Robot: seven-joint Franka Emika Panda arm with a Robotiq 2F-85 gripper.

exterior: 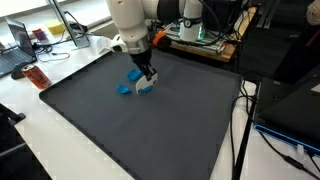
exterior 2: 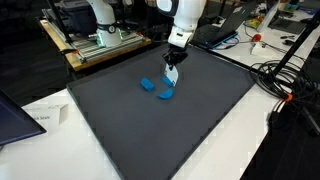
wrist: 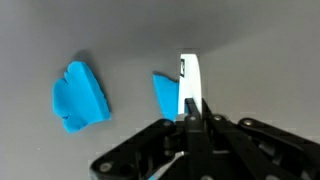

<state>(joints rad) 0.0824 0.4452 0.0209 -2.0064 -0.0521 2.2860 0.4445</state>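
My gripper points down over a dark grey mat, its jaws shut on the edge of a thin white piece. The piece stands upright, its lower end at or just above the mat. In both exterior views the gripper is near the mat's middle, with the white piece showing below the fingers. A separate crumpled-looking blue object lies on the mat a short way to one side, apart from the gripper.
The mat covers a white table. A laptop and an orange item sit beyond one mat edge. My arm's base on a wooden board and cables stand around the mat.
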